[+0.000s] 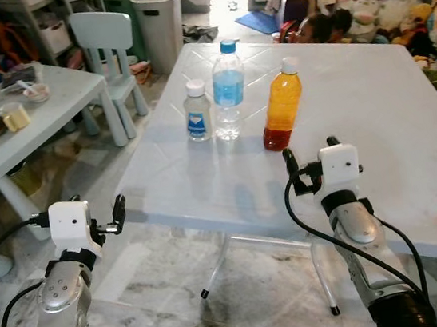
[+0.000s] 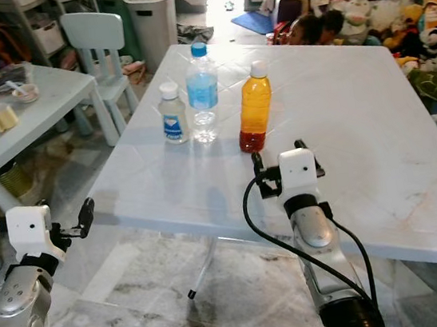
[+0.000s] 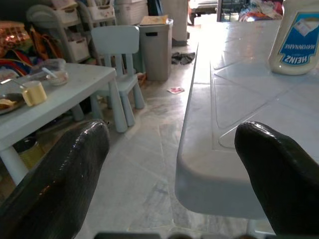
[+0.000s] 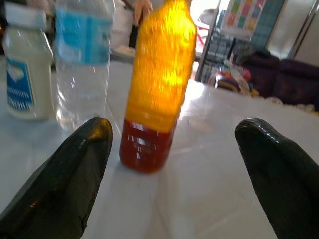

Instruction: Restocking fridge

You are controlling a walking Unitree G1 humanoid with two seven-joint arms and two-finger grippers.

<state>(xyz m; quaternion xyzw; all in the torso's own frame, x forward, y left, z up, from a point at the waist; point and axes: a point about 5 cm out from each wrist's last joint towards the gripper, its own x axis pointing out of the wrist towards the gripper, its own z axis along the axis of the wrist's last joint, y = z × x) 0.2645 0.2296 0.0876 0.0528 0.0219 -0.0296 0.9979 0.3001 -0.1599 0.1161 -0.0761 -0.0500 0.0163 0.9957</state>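
While the right pincer [image 4: 172, 149] gapes over the table [image 1: 373, 111], the orange bottle [image 4: 157, 84], perhaps blurred, stands near.

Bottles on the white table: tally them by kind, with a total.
Mayonnaise bottle, white cap: 1
Water bottle, blue cap and label: 1
Bottle of orange liquid, white cap: 1
Total: 3, all upright on the table, ahead of the open right gripper. The open left gripper hovers off the table's near left corner.
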